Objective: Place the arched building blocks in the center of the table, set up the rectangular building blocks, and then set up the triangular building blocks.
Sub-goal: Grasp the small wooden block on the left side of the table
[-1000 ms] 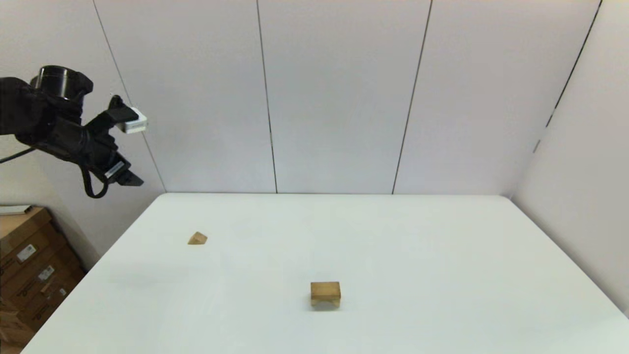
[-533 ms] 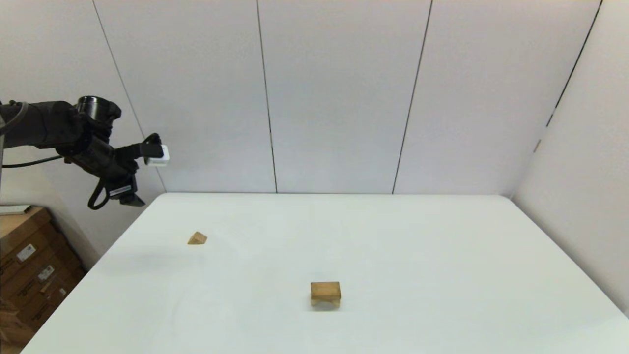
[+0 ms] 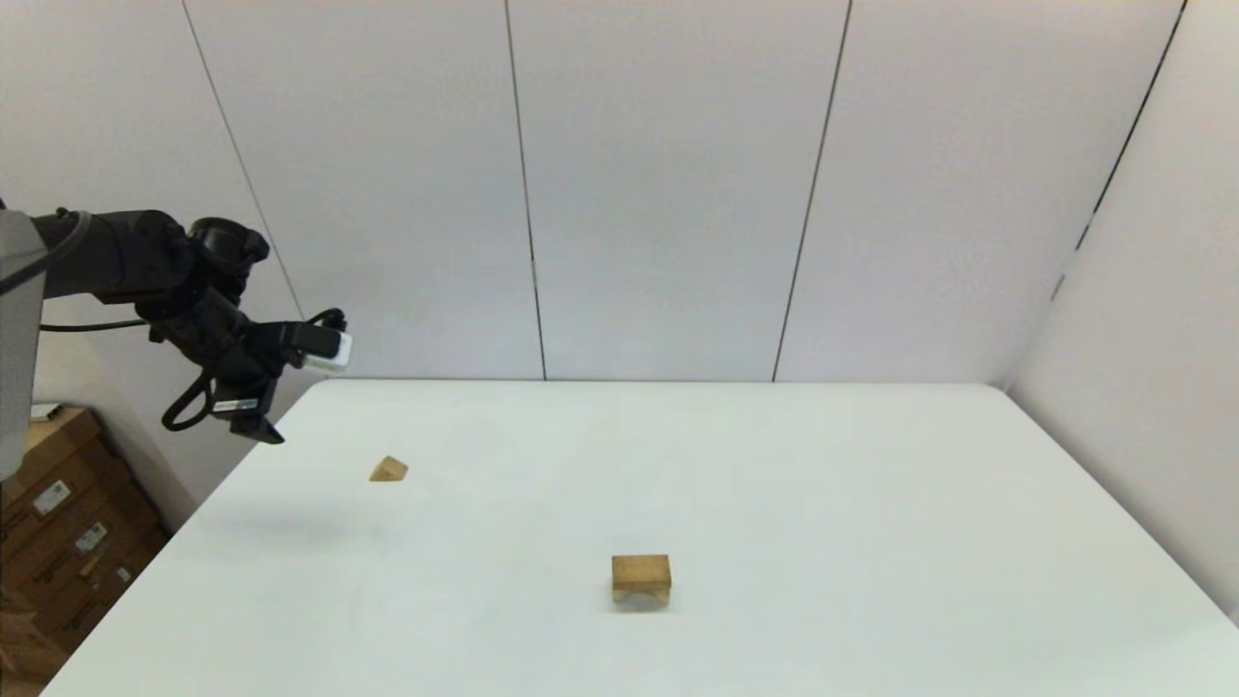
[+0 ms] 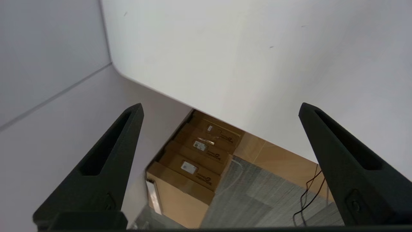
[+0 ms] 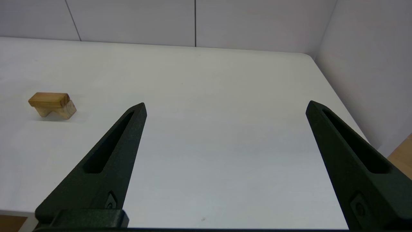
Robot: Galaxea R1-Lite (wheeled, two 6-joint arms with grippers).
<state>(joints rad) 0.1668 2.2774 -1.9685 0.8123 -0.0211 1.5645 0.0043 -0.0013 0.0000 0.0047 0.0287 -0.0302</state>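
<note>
- We see the arched building blocks (image 3: 641,578) resting on the tabletop (image 3: 823,542) near its middle, notch side down; the right wrist view shows the same block (image 5: 52,104) with its cut-out facing the surface.
- The triangular building blocks (image 3: 388,469) lie at about 10 o'clock from the arch, well apart from it, toward the tabletop's left edge.
- The rectangular block lies on top of the arch.
- Our left tool (image 3: 259,427) hangs in the air at about 10 o'clock from the wedge, over the tabletop's far left corner and clear of the surface; in its wrist view (image 4: 220,111) the fingers (image 4: 106,161) are spread wide with nothing between them, and cardboard boxes (image 4: 199,151) on the floor show past the tabletop's edge.
- Those boxes (image 3: 58,542) sit at 9 o'clock from the wedge, below tabletop level.
- Our right tool (image 5: 225,108) is outside the head view; its wrist view shows it spread wide, holding nothing, above the near part of the tabletop, the arch well off to one side.
</note>
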